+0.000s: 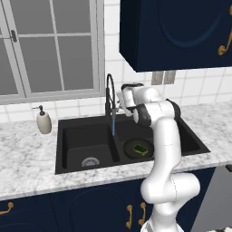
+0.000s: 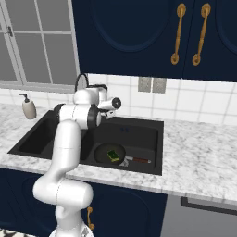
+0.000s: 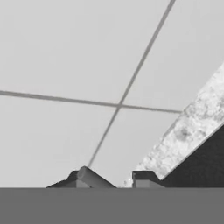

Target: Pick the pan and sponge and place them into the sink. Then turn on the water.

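The black double-basin sink (image 1: 72, 136) is set in the marble counter. In its right basin lies the round black pan (image 1: 131, 152) (image 2: 101, 152), with the sponge (image 1: 140, 148) (image 2: 112, 155) resting in it and the reddish-brown handle (image 2: 140, 160) pointing right. A thin pale-blue stream of water (image 1: 113, 127) falls from the black gooseneck faucet (image 1: 108, 90) by the divider. My gripper (image 1: 120, 101) (image 3: 111, 178) is up behind the sink beside the faucet, facing the tiled wall. Its tips stand apart, with a short grey rod (image 3: 94, 178) against the left one.
A cream soap dispenser (image 1: 44, 121) (image 2: 29, 108) stands on the counter left of the sink, under the window (image 1: 50, 45). Dark blue wall cabinets (image 1: 176, 31) hang above the right side. Two wall outlets (image 2: 152, 84) sit behind the sink.
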